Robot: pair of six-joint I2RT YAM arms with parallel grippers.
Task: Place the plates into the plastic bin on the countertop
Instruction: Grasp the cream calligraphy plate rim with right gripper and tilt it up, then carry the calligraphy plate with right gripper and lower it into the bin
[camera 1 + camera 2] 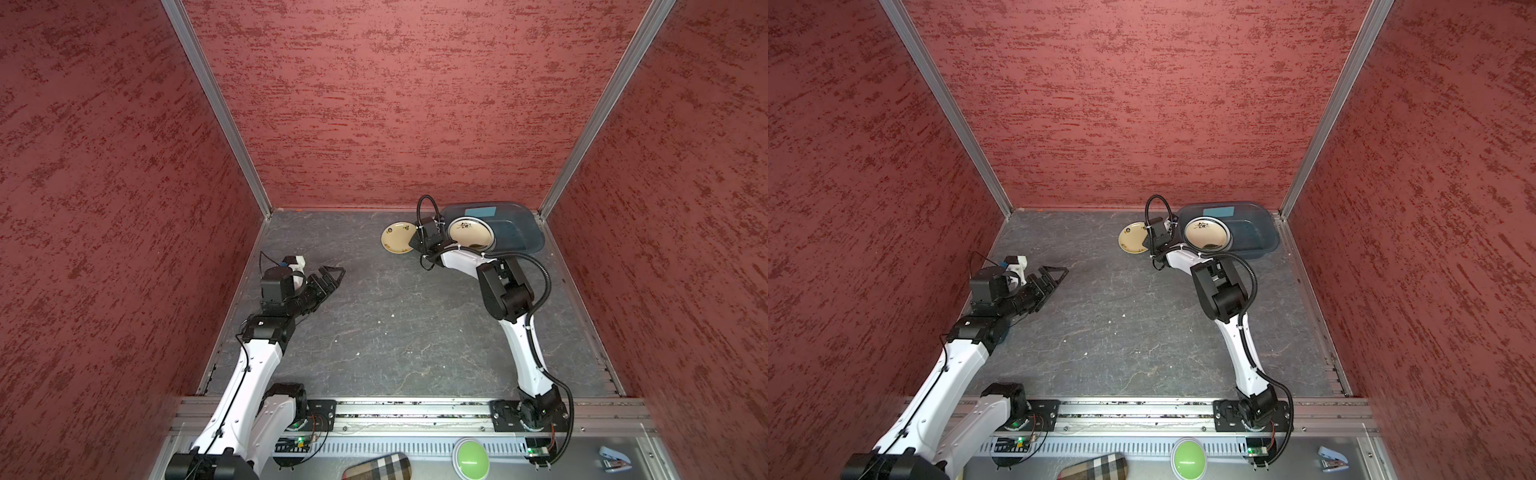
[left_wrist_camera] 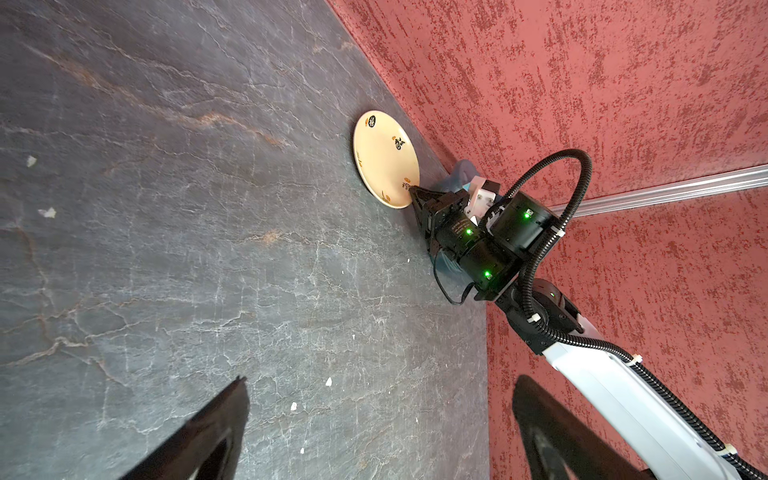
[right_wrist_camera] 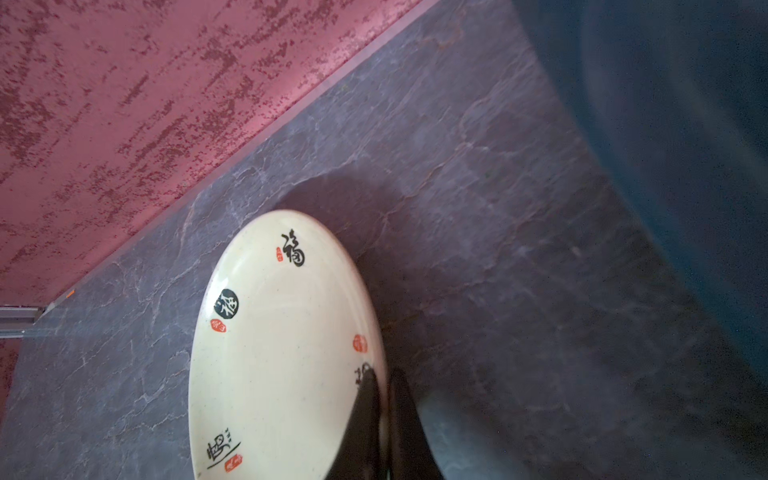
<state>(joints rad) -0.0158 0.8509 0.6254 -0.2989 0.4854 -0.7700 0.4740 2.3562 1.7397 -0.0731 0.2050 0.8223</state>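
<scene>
My right pincer [image 3: 382, 376] was clamped on the rim of the round cream-yellow plate [image 3: 282, 357], lower centre. That thin edge hold might slip, dropping it short of the translucent blue-grey plastic bin [image 3: 685, 124].

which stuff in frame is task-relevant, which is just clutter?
Job:
- cream plate, pinched at its rim by the right gripper
- patterned plate, already in the plastic bin
- countertop

Lying about:
- green button, plaid item and blue-and-white tool, all on the front ledge
- white crumbs on the countertop
</scene>
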